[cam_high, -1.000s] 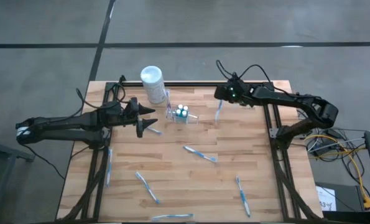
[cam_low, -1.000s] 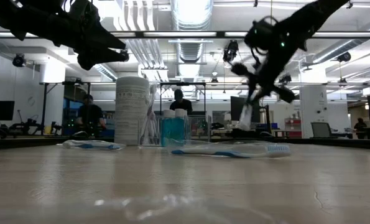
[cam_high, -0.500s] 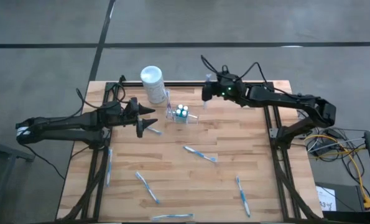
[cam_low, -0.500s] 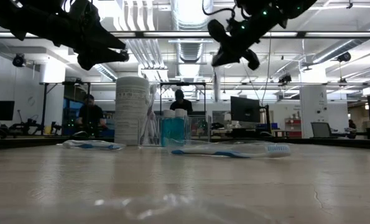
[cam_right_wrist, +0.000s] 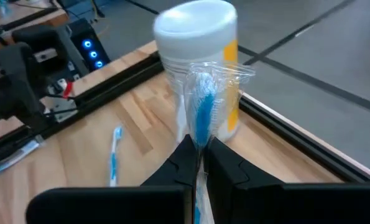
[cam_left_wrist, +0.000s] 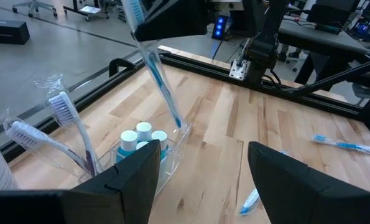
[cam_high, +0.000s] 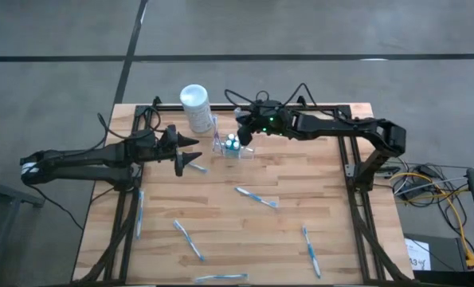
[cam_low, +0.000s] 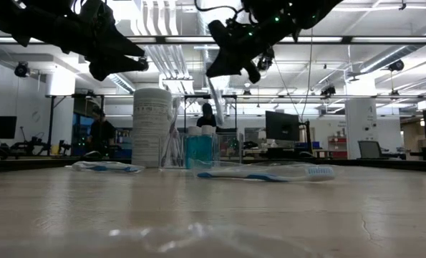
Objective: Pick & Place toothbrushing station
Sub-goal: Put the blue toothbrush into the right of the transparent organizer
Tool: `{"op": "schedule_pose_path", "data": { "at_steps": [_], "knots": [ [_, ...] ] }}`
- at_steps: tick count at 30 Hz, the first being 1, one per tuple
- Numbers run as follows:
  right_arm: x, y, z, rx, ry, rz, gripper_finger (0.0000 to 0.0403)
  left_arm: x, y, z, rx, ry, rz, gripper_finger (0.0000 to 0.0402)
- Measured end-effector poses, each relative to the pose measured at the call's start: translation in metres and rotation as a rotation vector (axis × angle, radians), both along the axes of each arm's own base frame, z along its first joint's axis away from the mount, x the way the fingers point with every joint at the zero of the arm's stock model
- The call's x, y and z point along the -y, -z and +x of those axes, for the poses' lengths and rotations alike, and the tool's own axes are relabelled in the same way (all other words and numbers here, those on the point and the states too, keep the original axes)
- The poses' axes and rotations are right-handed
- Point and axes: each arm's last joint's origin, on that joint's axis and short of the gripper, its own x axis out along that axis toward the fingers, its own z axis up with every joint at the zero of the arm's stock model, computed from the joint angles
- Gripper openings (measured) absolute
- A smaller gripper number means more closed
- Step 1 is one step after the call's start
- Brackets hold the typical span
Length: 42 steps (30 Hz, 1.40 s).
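- Station (cam_high: pixel 232 147): a clear plastic holder with white-capped bottles and wrapped brushes, standing at the table's (cam_high: pixel 300 191) far side beside the white cylinder (cam_high: pixel 195 107).
- Right gripper (cam_high: pixel 244 134) hovers just above the station, pinching a wrapped toothbrush (cam_right_wrist: pixel 201 118).
- Left gripper (cam_high: pixel 190 153) hangs spread wide nearby.
- Holder walls are barely discernible.
- Loose toothbrushes (cam_high: pixel 256 196) lie on the wood; a lab with people (cam_low: pixel 102 132) lies beyond.
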Motion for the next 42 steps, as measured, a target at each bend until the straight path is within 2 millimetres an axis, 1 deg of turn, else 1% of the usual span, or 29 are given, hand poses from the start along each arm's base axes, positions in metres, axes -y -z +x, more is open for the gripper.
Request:
{"op": "schedule_pose_path", "data": {
  "at_steps": [2, 7, 12, 17, 24, 31, 35, 42],
  "knots": [
    [0.001, 0.002, 0.005, -0.006, -0.005, -0.007, 0.0013, 0.0, 0.0, 0.0, 0.0, 0.0, 0.0, 0.0247],
    [0.004, 0.016, 0.013, -0.045, -0.002, 0.007, 0.0013, 0.0, 0.0, 0.0, -0.002, 0.001, 0.006, 0.0247],
    [0.002, 0.026, 0.011, -0.075, -0.006, 0.017, 0.0013, 0.0, 0.0, 0.0, -0.005, 0.001, 0.005, 0.0247],
    [0.001, 0.025, 0.007, -0.115, -0.016, 0.008, 0.0013, 0.0, 0.0, 0.0, -0.005, 0.001, 0.006, 0.0247],
    [0.0, 0.031, 0.003, -0.19, 0.0, 0.033, 0.0013, 0.0, 0.0, 0.0, -0.005, 0.001, 0.007, 0.0247],
    [0.0, 0.031, 0.003, -0.181, 0.003, 0.033, 0.0014, 0.0, 0.0, 0.0, -0.005, 0.001, 0.007, 0.0247],
    [0.0, 0.031, 0.003, -0.189, -0.004, 0.02, 0.0031, 0.0, 0.0, 0.0, -0.005, 0.001, 0.007, 0.0247],
    [0.0, 0.031, 0.003, -0.192, -0.004, 0.022, 0.0085, 0.0, 0.0, 0.0, -0.005, 0.001, 0.007, 0.0247]
  ]
}}
